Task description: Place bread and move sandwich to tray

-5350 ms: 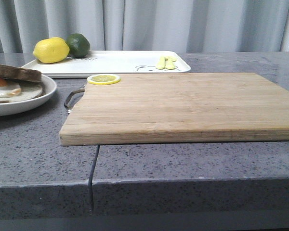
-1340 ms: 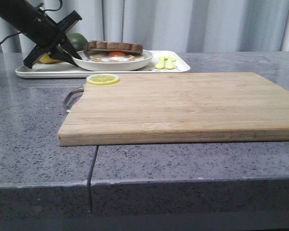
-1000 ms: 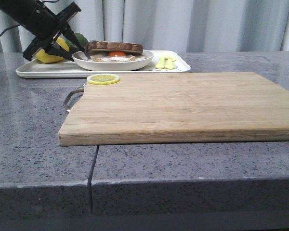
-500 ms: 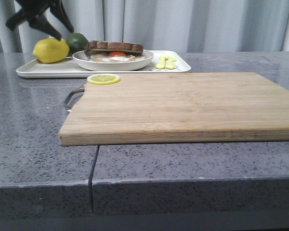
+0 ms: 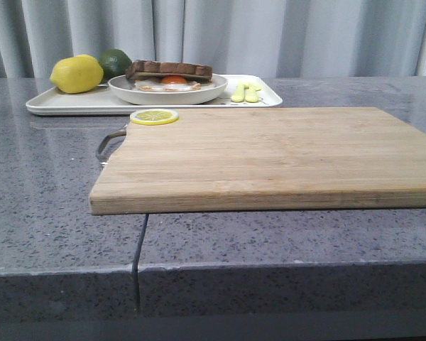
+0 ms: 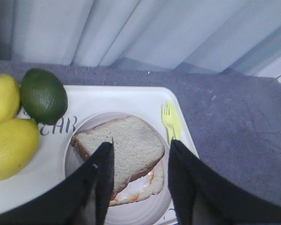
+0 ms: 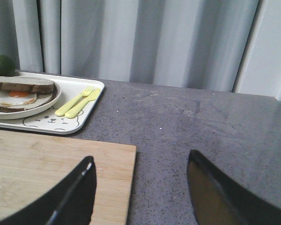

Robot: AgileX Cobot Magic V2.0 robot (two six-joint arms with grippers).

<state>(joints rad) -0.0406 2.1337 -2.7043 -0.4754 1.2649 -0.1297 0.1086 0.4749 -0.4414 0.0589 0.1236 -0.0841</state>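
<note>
Left gripper (image 6: 139, 180) partly open, empty, above the sandwich (image 5: 169, 74), which sits in its bowl (image 5: 167, 91) on the tray (image 5: 99, 103); retreat should go straight up, clear of lemon (image 5: 76, 73) and rim; right gripper (image 7: 140, 187) agape over cutting board (image 5: 270, 156).

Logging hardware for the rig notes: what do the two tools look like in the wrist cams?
Both are two-fingered and plain black, with no markings or cables in view. The left tool has broad, flat fingers with squared-off tips. The right tool has wide, wedge-shaped fingers tapering to angled tips, with a faint glossy sheen along the edges. Neither arm shows in the front view.
</note>
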